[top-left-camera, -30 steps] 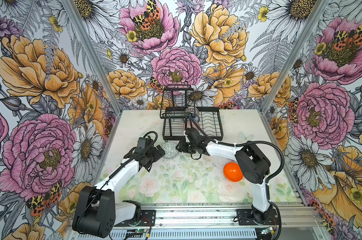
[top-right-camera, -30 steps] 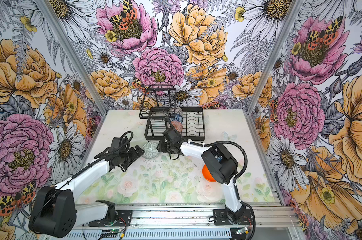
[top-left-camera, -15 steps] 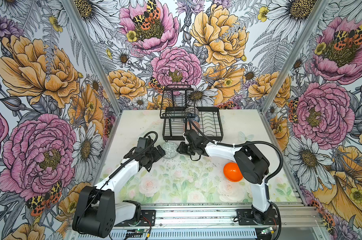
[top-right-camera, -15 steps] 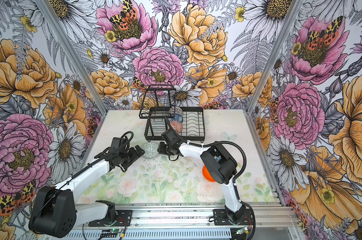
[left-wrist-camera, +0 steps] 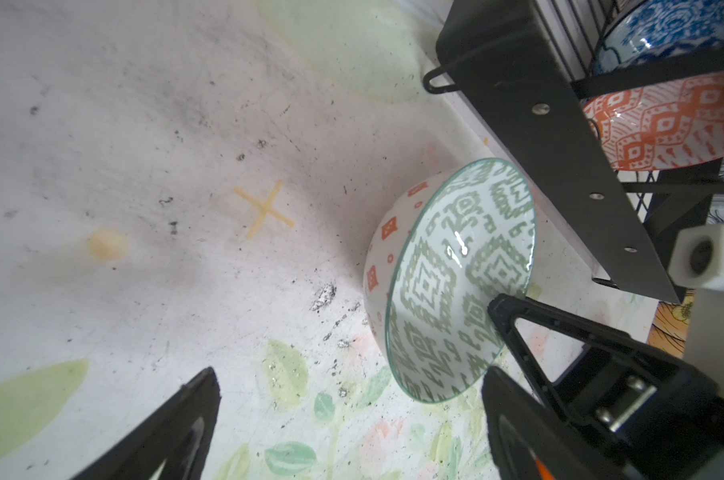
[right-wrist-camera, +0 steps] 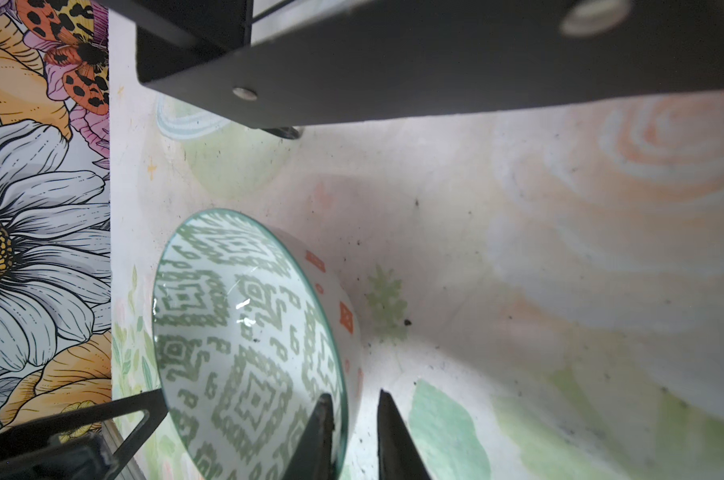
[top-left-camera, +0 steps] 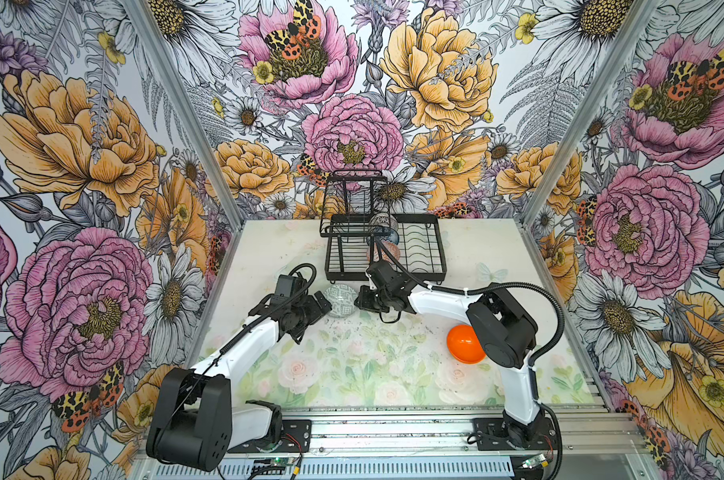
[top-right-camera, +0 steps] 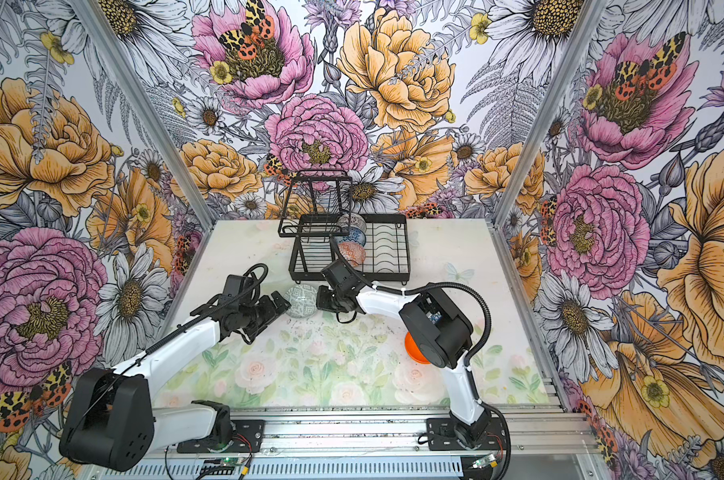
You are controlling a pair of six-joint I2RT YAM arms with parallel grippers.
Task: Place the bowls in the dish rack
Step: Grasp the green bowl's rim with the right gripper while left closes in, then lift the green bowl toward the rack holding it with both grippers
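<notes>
A grey-green patterned bowl [top-left-camera: 340, 300] [top-right-camera: 301, 300] sits on the mat just in front of the dish rack [top-left-camera: 418, 270] [top-right-camera: 376, 272]. My right gripper [top-left-camera: 358, 300] [right-wrist-camera: 354, 415] has closed down over its right rim [right-wrist-camera: 235, 340], one finger inside and one outside. On the bowl's left, my left gripper [top-left-camera: 320, 305] [left-wrist-camera: 349, 372] stands wide open, one fingertip close to the bowl [left-wrist-camera: 455, 282]. Three bowls stand on edge in the rack, the nearest orange-white [top-right-camera: 352, 253] [left-wrist-camera: 676, 120], a blue one [left-wrist-camera: 676, 29] behind it. A plain orange bowl [top-left-camera: 462, 343] lies by the right arm's elbow.
The rack's black front bar [left-wrist-camera: 559, 137] [right-wrist-camera: 435, 62] runs close behind the bowl and both grippers. Its raised upper basket [top-left-camera: 354, 199] stands at the back left. Flowered walls [top-left-camera: 102, 208] enclose the floral mat [top-left-camera: 352, 374] on three sides.
My right gripper has slid a little left onto the grey-green bowl and its jaws have narrowed around the rim. The left arm and the bowl have stayed put.
</notes>
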